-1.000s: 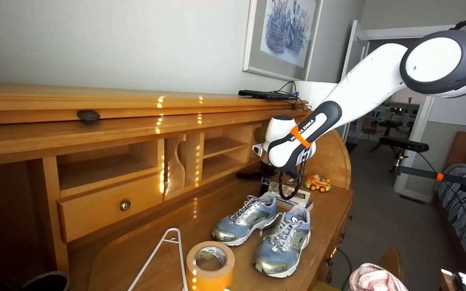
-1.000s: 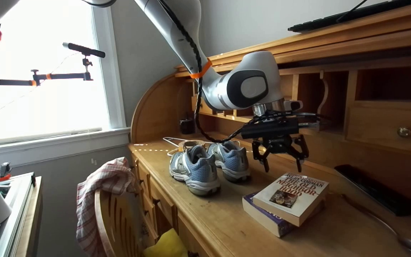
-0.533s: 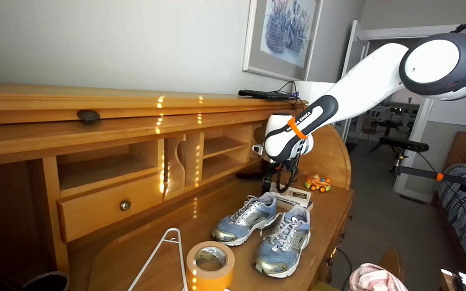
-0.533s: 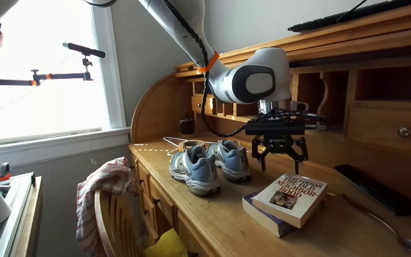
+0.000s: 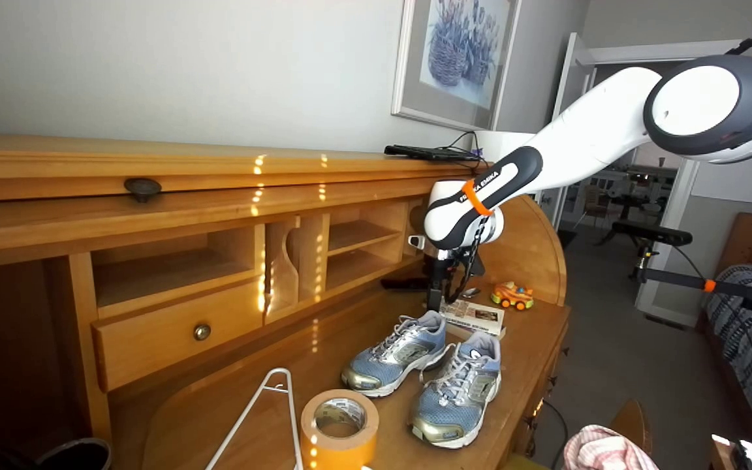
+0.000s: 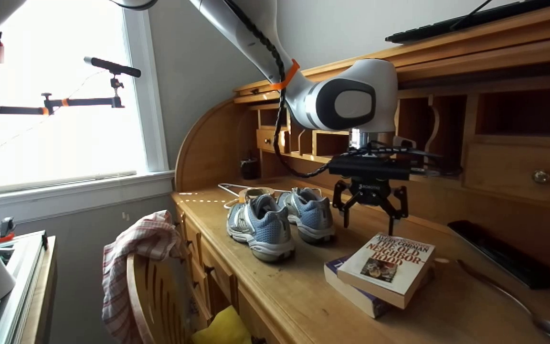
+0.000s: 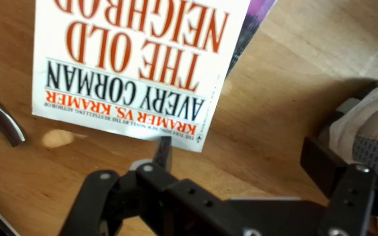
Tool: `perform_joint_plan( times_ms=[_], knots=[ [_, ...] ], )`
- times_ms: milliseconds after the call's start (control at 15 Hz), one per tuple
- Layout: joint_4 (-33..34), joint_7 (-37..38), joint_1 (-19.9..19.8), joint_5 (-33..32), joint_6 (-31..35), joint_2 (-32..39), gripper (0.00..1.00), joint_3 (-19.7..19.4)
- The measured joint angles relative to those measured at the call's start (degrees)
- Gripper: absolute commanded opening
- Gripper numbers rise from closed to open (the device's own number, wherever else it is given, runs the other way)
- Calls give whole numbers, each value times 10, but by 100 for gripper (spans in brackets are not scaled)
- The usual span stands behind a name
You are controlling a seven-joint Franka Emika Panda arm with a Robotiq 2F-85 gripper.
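A bright window (image 6: 79,131) glows near the wooden desk (image 6: 303,282) along a grey wall (image 5: 187,72).

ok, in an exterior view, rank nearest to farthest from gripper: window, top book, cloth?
From the gripper, in an exterior view:
1. Top book: lower, slightly to the picture's right.
2. Cloth: picture's left, off the desk.
3. Window: upper left, beyond the cloth.
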Motion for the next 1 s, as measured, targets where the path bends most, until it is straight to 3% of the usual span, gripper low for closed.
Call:
perform_joint_plan(
  times_ms=[533,1000],
  knots=[
    [-1,-6,0,35,-18,-5,100,-1],
    [-22,113,10,66,-49,-42,100,-20]
  ],
)
